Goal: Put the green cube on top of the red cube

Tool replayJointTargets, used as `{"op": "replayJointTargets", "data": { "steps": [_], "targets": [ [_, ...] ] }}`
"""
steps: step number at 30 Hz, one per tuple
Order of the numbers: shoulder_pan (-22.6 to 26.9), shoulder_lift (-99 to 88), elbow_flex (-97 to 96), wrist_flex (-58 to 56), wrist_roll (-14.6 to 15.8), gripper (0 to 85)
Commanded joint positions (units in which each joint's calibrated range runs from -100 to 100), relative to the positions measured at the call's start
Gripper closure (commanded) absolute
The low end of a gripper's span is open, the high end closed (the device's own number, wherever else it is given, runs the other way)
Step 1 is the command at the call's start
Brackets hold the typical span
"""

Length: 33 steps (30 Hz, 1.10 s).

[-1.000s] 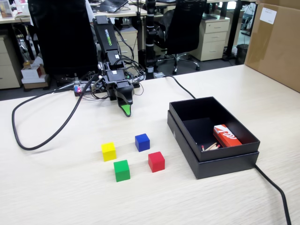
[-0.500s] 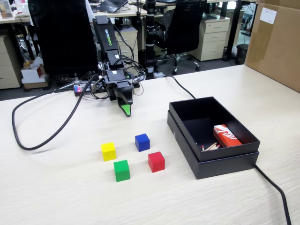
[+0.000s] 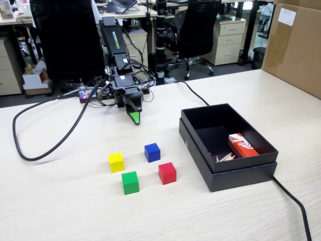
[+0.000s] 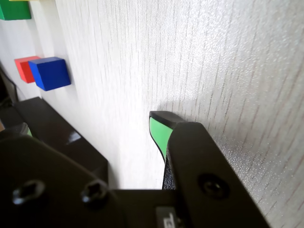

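Fixed view. Pincer [image 3: 135, 120] at rest at the far side of the tabletop [image 3: 75, 211], green tip lowered to the surface or just above it, holding nothing; only one tip visible, so degree of opening cannot be told. Four cubes in a loose cluster nearer the camera than the pincer, all apart from it and from one another. Blue cube [image 3: 152, 152] closest to the pincer, slightly right of its tip. Yellow cube [image 3: 116, 162] to the near left. Red cube [image 3: 167, 172] to the near right, beyond the blue one. Green cube [image 3: 130, 183] farthest from the pincer, almost straight in front of the tip, flat on the tabletop, left of the red cube and not touching it. Black open box [image 3: 228, 175] well to the right of the pincer, with a red-and-white packet [image 3: 243, 145] inside. Black cable [image 3: 40, 145] looped on the tabletop to the left of the pincer.

Wrist view (picture turned on its side). Green-faced tip [image 4: 159, 130] in the lower middle, close over the pale wood grain, partly hidden by a black jaw body; second tip only just seen at the left edge, gap not readable. Blue cube [image 4: 49, 73] up and left of the tip, with the red cube [image 4: 23, 68] partly hidden behind it. Edge of the green cube [image 4: 14, 10] in the upper left corner, farthest from the tip. Dark box wall [image 4: 52, 137] at left, below the cubes.
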Motion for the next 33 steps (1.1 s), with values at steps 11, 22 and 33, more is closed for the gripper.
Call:
{"op": "replayJointTargets", "data": {
  "steps": [11,22,33],
  "targets": [
    [-0.1,0.3,-1.7,-0.8,0.1,36.8],
    [-0.1,0.3,-1.7,-0.8,0.1,36.8],
    [0.3,0.3,-1.7,-0.7,0.1,37.6]
  ]
}}
